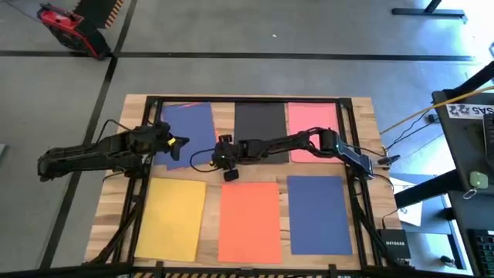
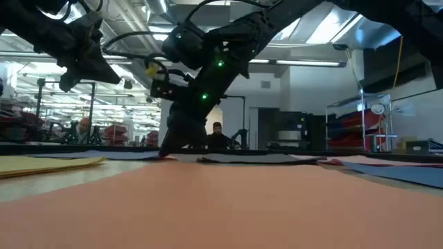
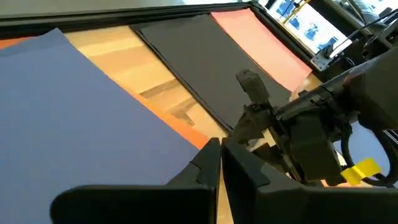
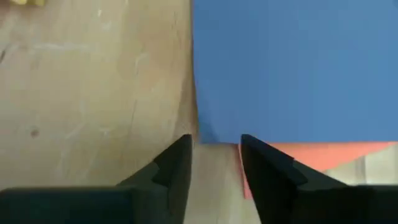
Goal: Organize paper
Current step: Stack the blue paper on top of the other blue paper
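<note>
We see six piles of paper (image 1: 248,220) in two rows on the table (image 1: 360,123), right gripper (image 4: 214,152) parted over the corner of the far-left blue sheet (image 1: 189,133) at ten o'clock, left gripper (image 3: 220,163) nearly closed, holding nothing, above it.

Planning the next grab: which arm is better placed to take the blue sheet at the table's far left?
Probably the right. The right gripper is open at the corner of the blue sheet, fingers on either side of its edge. The left gripper hovers over that sheet, nearly shut.
</note>
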